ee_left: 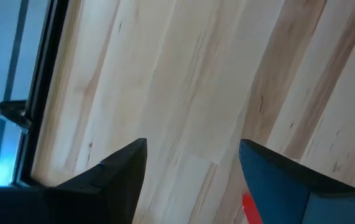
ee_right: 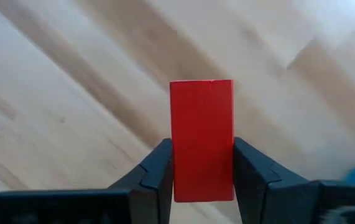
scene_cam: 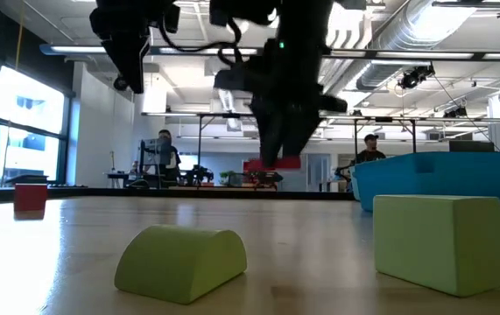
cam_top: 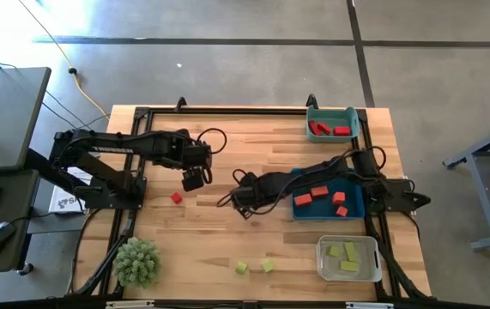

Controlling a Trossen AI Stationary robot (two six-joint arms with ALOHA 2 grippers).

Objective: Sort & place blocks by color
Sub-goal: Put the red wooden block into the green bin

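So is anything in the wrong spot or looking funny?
Mostly the spiky green plant ball at the table's near-left corner: it isn't a block. One red block and two yellow-green blocks lie loose outside the bins. The right gripper holds a red bar.

White lettering along the upper link of the left arm [cam_top: 120, 146], apparently "TROSSEN", too small to confirm. Further print on a white sheet or plate [cam_top: 67, 202] beside that arm's base, beginning with "S", the rest unreadable. No other legible text, numbers or signs.
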